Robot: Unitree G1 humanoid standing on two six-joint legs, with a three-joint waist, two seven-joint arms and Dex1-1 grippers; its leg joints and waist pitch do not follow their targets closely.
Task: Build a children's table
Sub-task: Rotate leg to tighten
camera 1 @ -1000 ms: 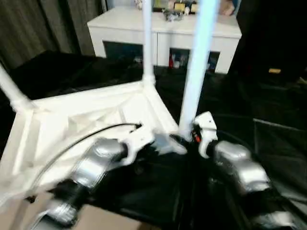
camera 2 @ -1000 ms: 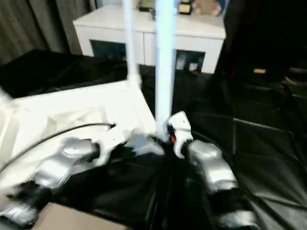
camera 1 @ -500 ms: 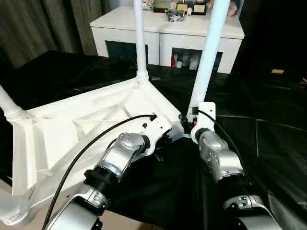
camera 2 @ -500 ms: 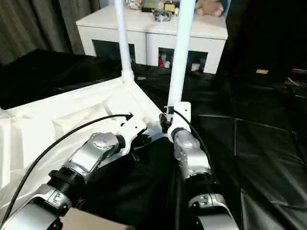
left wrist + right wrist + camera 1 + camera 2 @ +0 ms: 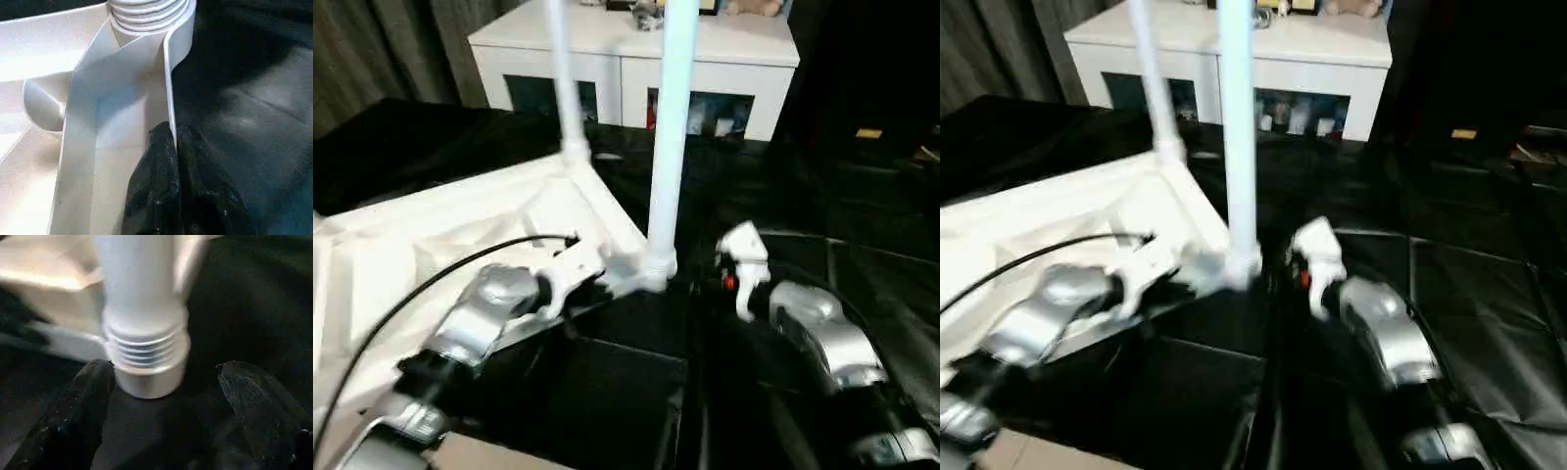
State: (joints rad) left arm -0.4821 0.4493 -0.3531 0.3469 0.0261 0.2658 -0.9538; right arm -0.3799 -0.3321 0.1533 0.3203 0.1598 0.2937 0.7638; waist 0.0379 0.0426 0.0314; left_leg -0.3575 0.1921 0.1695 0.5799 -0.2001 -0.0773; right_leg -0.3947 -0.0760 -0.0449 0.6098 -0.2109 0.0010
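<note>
On the black floor sheet | children's table (image 5: 460, 235) lies upside down, legs up | left gripper (image 5: 175, 147) pinched on rim (image 5: 168, 88) beside near-right leg (image 5: 668, 147) | right gripper (image 5: 161, 396) spread wide, off the leg; a second ago it was at its base | risk: half-threaded leg tilts when unsupported

Reached in from lower left with the silver left forearm, left gripper (image 5: 173, 147) pinched tight on a thin white rim (fingers pressed together). Angled the right arm in from lower right, right gripper (image 5: 166, 396) spread wide, black fingers (image 5: 93, 391) well apart.
</note>
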